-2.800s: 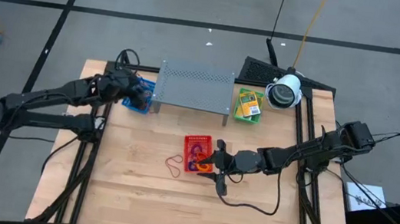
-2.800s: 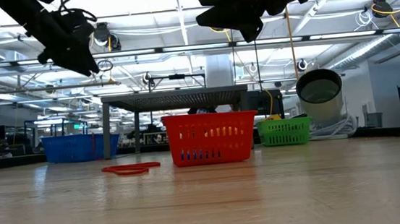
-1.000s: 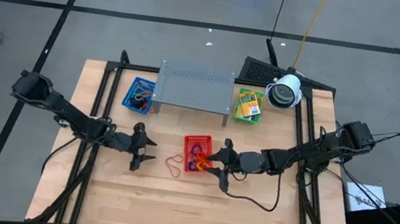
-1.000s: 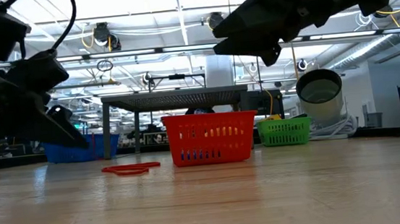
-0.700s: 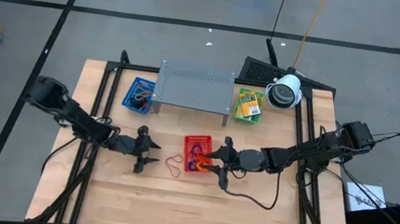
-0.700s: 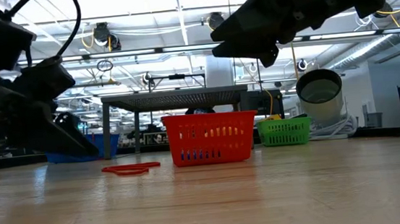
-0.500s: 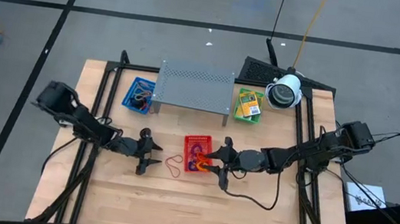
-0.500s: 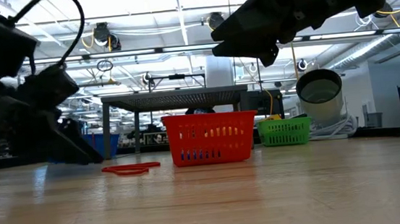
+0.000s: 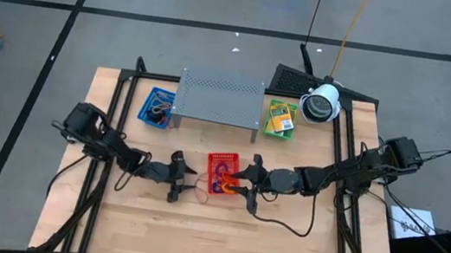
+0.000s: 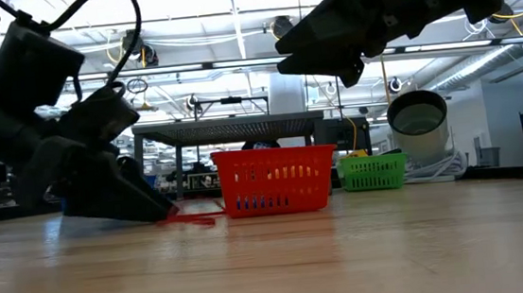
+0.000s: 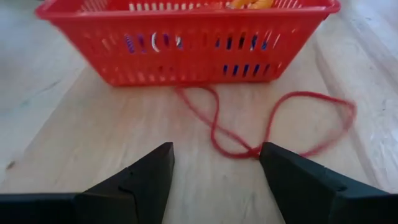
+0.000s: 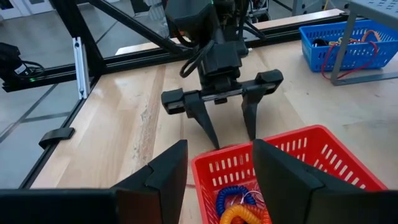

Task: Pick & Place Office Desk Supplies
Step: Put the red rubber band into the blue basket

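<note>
A red rubber band (image 11: 273, 124) lies flat on the wood just left of the red mesh basket (image 9: 221, 171). My left gripper (image 9: 189, 183) is open and low over the table, and in the left wrist view (image 11: 217, 158) the band's near bend lies close to one fingertip. Whether they touch cannot be told. My right gripper (image 9: 240, 181) hangs open above the basket's right part, and in its wrist view (image 12: 219, 149) nothing is between its fingers. Blue and orange coiled bands (image 12: 233, 202) lie inside the basket.
At the back of the table stand a blue basket (image 9: 156, 106) with bands, a grey perforated rack (image 9: 220, 98), a green basket (image 9: 280, 118) with yellow-green packets, and a white round lamp-like object (image 9: 321, 102). Bare wood stretches across the near half of the table.
My left gripper has gone toward the table's right edge and down, from the left part of the table to the red band beside the red basket. It has stayed open. The band has shifted a little toward the basket, which has not moved.
</note>
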`<state>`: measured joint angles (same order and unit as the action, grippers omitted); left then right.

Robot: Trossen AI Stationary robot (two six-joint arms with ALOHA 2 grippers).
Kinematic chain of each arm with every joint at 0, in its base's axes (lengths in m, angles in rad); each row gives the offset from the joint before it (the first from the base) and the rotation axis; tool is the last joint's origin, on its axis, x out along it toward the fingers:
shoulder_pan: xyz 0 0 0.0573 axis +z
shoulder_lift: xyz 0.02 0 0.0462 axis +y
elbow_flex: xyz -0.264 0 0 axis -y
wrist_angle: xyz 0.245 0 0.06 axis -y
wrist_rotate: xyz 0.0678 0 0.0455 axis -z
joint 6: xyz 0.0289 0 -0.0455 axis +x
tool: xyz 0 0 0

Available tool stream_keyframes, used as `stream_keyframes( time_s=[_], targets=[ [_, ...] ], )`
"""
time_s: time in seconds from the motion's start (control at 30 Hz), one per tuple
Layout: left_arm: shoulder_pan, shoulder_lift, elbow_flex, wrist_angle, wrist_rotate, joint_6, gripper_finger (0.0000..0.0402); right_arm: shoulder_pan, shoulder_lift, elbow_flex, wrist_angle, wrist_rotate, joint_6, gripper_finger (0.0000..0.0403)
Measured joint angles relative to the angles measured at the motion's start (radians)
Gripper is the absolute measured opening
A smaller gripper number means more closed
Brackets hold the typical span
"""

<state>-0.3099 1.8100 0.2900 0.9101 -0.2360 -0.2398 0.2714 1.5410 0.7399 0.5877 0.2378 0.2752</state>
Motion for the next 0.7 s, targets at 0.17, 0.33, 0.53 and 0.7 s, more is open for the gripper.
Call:
stream_keyframes(
  time_s=[0.17,0.33,0.53,0.7],
  targets=[
    [0.0,0.039,0.027,0.0,0.045,-0.019,0.0253,0.0,0.0,0.0,0.0,0.0,0.0,0.0169],
    [-0.008,0.048,0.037,-0.003,0.051,-0.049,0.0252,0.0,0.0,0.001,0.008,0.0,0.001,0.0169],
    [-0.008,0.049,0.039,-0.003,0.052,-0.089,0.0197,0.0,0.0,0.001,0.013,0.0,0.022,0.0169],
    [-0.009,0.05,0.039,-0.003,0.054,-0.164,0.0094,0.0,0.0,0.001,0.014,0.001,0.032,0.0169]
  ],
)
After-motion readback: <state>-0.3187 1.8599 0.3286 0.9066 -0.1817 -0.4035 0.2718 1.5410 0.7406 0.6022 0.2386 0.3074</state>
